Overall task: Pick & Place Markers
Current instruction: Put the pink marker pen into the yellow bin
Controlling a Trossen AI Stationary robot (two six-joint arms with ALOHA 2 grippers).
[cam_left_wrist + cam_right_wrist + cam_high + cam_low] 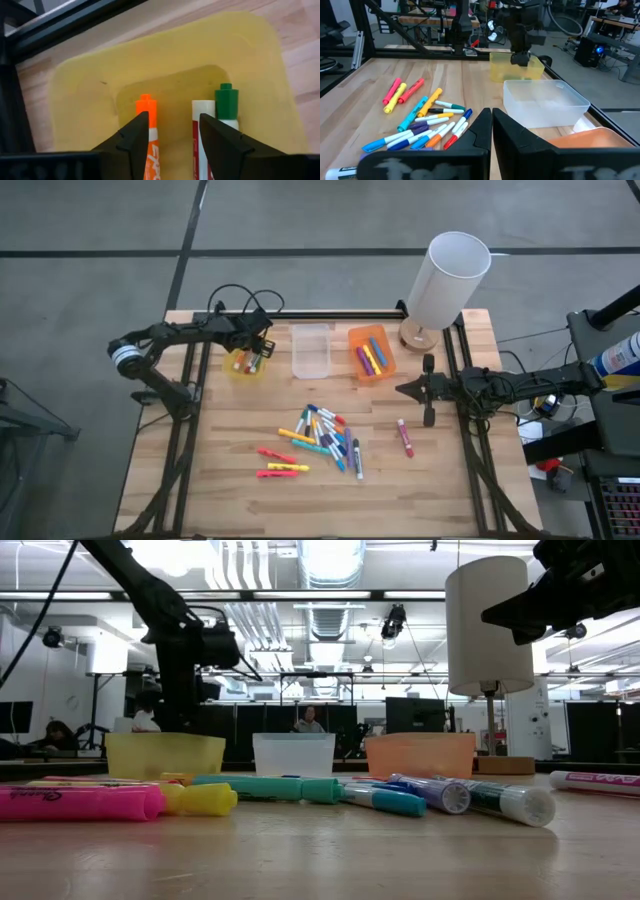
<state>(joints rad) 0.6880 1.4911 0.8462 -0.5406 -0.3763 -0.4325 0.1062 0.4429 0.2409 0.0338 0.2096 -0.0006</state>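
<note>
The left gripper (170,145) hangs over the yellow bin (90,100), its jaws parted and holding nothing; an orange marker (148,131) and a green-capped marker (226,102) lie in the bin just below the fingertips. The right gripper (491,131) waits with jaws pressed together and empty, the loose markers (427,125) spread on the table (360,85) ahead of them.

Most of my markers (322,437) lie flat in a loose scatter mid-table: blue, teal, orange, purple, white-bodied, crossing one another. Nearer me on the left, three pink and yellow highlighters (281,464) sit side by side. One pink marker (404,437) lies alone to the right. An orange-capped marker (146,107) and a green-capped marker (226,100) rest in the yellow bin (85,100); several more lie in the orange bin (386,368).
</note>
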